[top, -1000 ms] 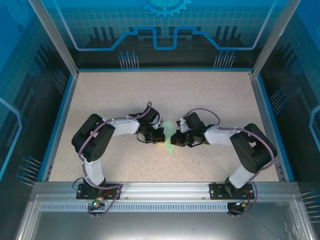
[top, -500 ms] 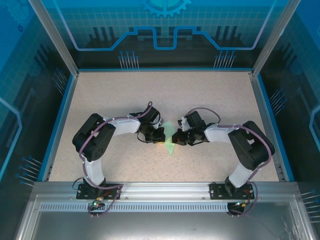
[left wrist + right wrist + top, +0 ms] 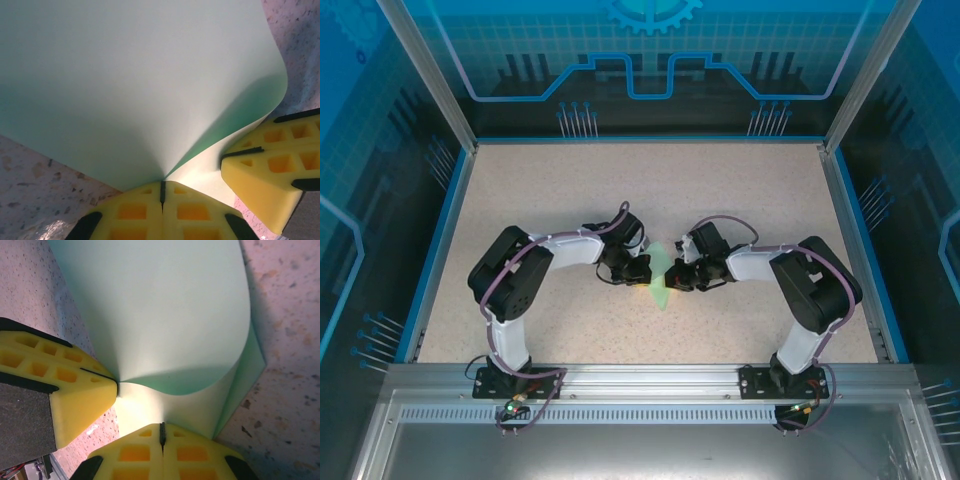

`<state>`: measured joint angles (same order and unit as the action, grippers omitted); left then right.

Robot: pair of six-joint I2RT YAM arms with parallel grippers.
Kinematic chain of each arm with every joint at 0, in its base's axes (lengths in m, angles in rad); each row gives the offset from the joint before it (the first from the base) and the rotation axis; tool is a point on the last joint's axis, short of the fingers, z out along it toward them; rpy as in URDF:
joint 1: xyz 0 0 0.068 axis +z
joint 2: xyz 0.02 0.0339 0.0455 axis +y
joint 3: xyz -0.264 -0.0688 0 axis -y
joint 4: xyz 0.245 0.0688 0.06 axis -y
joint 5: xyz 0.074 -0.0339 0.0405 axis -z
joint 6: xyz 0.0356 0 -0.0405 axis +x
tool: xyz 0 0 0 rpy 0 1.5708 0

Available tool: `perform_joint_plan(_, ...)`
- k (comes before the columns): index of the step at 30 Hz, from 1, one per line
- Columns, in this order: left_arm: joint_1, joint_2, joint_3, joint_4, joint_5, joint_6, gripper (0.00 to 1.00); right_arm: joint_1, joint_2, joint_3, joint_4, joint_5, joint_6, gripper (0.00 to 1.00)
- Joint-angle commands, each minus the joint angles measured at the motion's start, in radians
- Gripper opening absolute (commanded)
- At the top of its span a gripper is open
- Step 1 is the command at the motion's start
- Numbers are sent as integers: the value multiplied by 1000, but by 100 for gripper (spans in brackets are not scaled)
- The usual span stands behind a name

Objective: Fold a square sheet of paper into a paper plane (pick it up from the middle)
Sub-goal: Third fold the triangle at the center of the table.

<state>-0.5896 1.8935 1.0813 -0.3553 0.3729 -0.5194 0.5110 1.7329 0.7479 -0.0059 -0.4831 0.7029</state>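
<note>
The square sheet of paper [image 3: 660,275], pale mint green, is held at the table top between both grippers at the middle of the top external view. My left gripper [image 3: 645,270] is shut on its left edge, and the sheet [image 3: 140,80] curls up and away from the yellow fingertips [image 3: 162,186]. My right gripper [image 3: 672,275] is shut on the opposite edge, where the paper [image 3: 165,310] bows over in a soft fold above the fingertips [image 3: 162,426]. Each wrist view also shows the other gripper's yellow fingers [image 3: 272,172] [image 3: 65,390] pinching the sheet.
The speckled beige table [image 3: 570,190] is bounded by a blue rim [image 3: 440,240] and clear walls. Both arms bend inward and meet at the centre, their bases on the aluminium rail [image 3: 650,385] at the near edge.
The right arm has shifted slightly at the elbow, with the two grippers about as far apart as before. The paper between them has bowed and looks narrower from above.
</note>
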Motion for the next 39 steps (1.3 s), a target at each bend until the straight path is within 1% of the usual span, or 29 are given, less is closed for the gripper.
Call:
perform_joint_plan(1, -1, 99, -14, -94, -233, 45, 3, -26, -13, 1, -22, 0, -5, 0)
perform_joint_plan(6, -12, 116, 7, -114, -256, 57, 3, -34, -46, 44, -48, 14, -14, 0)
perform_joint_plan(15, -18, 122, 14, -132, -281, 68, 3, -46, 41, 94, -64, 30, -36, 0)
perform_joint_plan(23, -18, 127, 10, -136, -293, 72, 3, -77, 45, 81, -138, 106, -95, 0)
perform_joint_plan(29, -18, 131, 14, -141, -300, 77, 2, -110, 47, 66, -144, 122, -114, 0)
perform_joint_plan(31, -18, 131, 13, -143, -302, 78, 3, -123, 34, 59, -142, 122, -112, 0)
perform_joint_plan(35, -18, 131, 14, -146, -301, 81, 2, -127, -26, 51, -163, 173, -104, 0)
perform_joint_plan(39, -19, 131, 18, -146, -298, 80, 3, -122, -60, 49, -145, 123, -95, 0)
